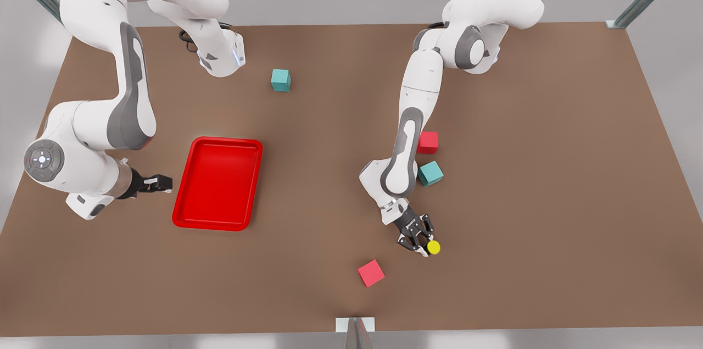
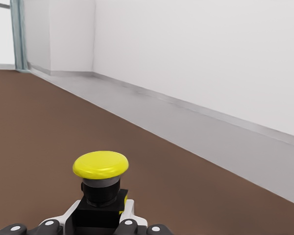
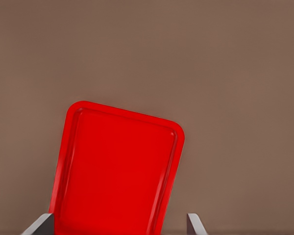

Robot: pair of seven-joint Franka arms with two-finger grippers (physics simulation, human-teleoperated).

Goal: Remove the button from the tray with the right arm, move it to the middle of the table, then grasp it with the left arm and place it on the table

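Now | left end effector [image 1: 422, 240] grasping button [image 1: 433, 247] | right end effector [image 1: 159, 183] released beside tray [image 1: 217, 183]

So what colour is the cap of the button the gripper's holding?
Yellow, on the button; clearest in the left wrist view.

The button [image 1: 433, 247] is sitting between the jaws of the left gripper [image 1: 422, 243], on the front view's right half and well apart from the tray [image 1: 218, 182]. Its round yellow cap is facing away from the wrist, above a grey collar and a black boxy body, and the fingers [image 2: 129, 218] are pressing on that body from both sides. Whether it is touching the table [image 1: 549, 173] is hard to tell. The tray, bright red with rounded corners and a raised rim, is lying flat on the table, just beside the right gripper [image 1: 162, 183], whose jaws are standing apart.
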